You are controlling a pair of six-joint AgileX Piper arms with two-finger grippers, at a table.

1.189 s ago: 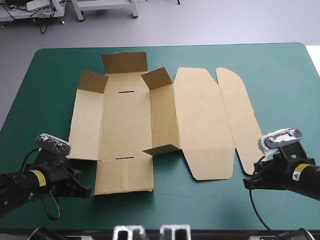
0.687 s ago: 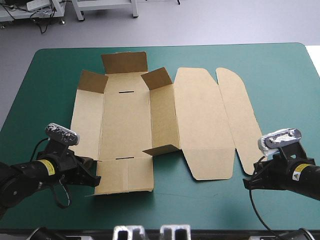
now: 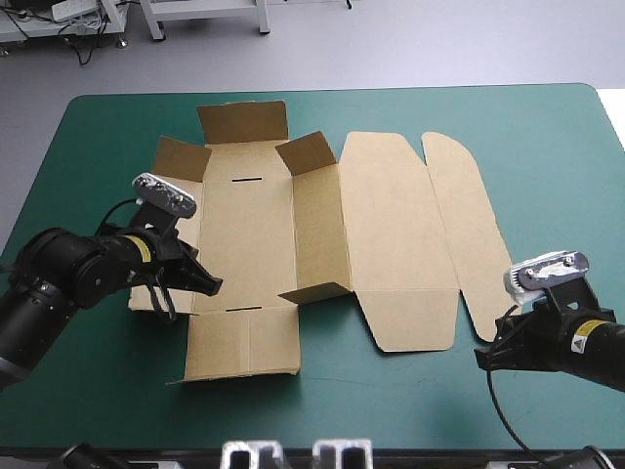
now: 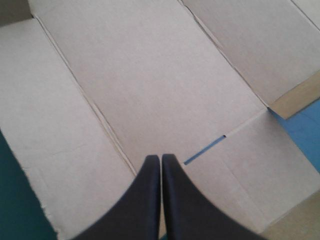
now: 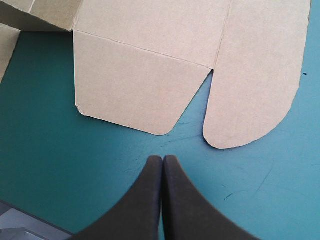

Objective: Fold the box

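Showing the box (image 3: 244, 225): a cut brown sheet lying mostly flat, centre-left on the table, with a few small flaps raised. Left gripper (image 3: 213, 284) is well above its left-hand crease nr the near slot (image 4: 204, 150), fingers pressed together. Right gripper (image 5: 163, 157) is over bare teal-green cover (image 3: 547, 156), jaws likewise pressed together, just short of the rounded flap (image 5: 255, 100). Board prob. light and stiff, hinging at creases; take it by free edges. No obstacle seen.
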